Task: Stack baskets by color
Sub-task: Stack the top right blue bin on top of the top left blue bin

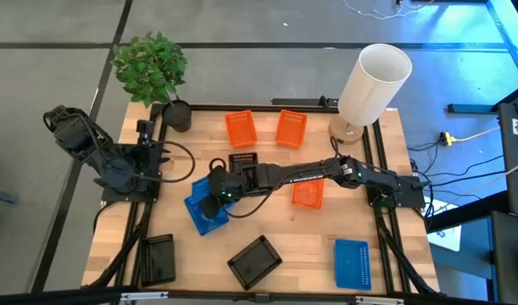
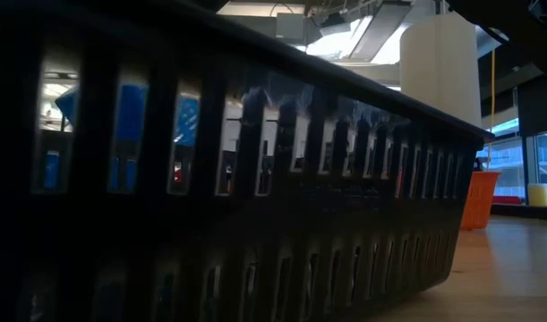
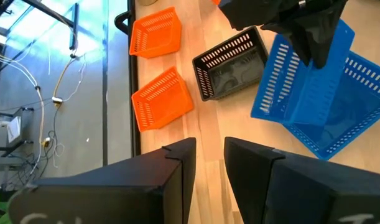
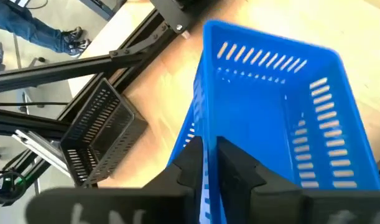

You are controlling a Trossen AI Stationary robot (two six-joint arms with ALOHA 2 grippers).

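Plainly these baskets are light, stiff plastic with thin mesh walls, so a rim wall pinched between the two fingers is the natural hold; the slick plastic could slip or tip if taken off-centre. The right gripper (image 1: 214, 196) reaches across the table (image 1: 360, 216) to its left-centre, where a blue basket (image 4: 283, 124) is held above another blue basket (image 1: 201, 219), the two askew rather than neatly nested. Its fingers straddle one side wall of the upper basket with only a narrow gap, the wall between them; whether they are clamping or letting go cannot be told. A third blue basket (image 1: 352, 263) lies apart near the front right corner. Three orange baskets are unstacked, two (image 1: 240, 129) by the far edge and one (image 1: 307, 195) under the right arm. A black basket (image 1: 242, 161) lies just beyond the blue pair, two more (image 1: 254, 259) at the front edge. The left gripper (image 3: 208, 165) waits at the left edge, jaws apart and empty.
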